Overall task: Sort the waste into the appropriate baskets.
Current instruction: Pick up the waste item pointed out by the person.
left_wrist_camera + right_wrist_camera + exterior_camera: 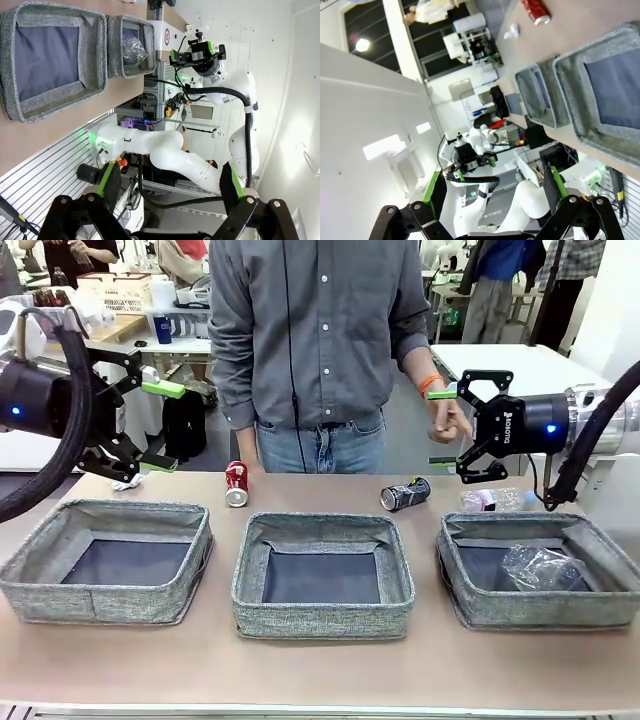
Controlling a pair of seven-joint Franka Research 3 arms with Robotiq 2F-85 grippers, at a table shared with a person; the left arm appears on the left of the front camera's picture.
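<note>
Three grey baskets stand in a row, left basket (100,605), middle basket (320,620) and right basket (480,612) with one clear bottle (540,567) inside, and behind them lie one paper wad (127,482), one red can (236,483), one black-and-silver can (405,494) and one pink-labelled bottle (490,499), while the left gripper (163,427) and right gripper (442,428) hover above the table, spread wide and touching nothing.

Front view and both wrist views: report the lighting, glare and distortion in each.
Front view: even light, sharp; the crumpled clear plastic bottle in the right grey woven fabric basket glints. Left wrist view: rolled sideways, white wall washed out at right, edges bowed by the wide lens. Right wrist view: rolled too, a bright lamp flares upper left.
</note>
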